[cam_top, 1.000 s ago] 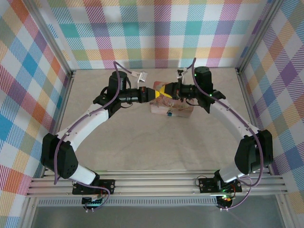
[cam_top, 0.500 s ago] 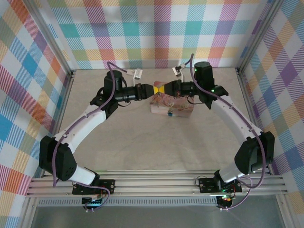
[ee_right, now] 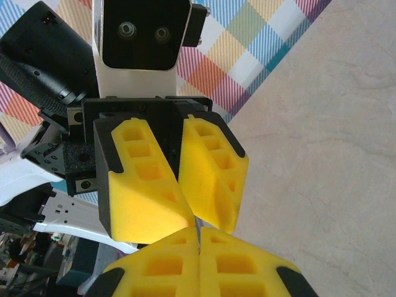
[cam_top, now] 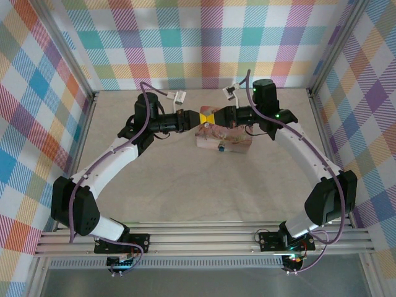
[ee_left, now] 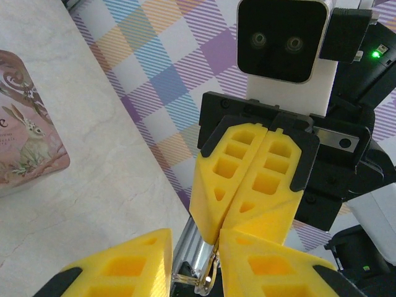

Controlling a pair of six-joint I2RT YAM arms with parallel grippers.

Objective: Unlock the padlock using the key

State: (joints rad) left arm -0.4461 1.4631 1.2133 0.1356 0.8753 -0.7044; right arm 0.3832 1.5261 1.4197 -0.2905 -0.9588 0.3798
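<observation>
**Meeting tip to tip over the pink box [cam_top: 235, 143]**

The right gripper [ee_left: 215, 230] was pressed fully closed, with the thin metal key [ee_left: 209, 272] pinched at its tips; the left gripper [ee_left: 195, 241] stood narrowly parted around the key's ring, and I could not tell whether it was touching; the padlock [cam_top: 220, 148] lay at the box's near edge, below both grippers, apart from the key.
</observation>
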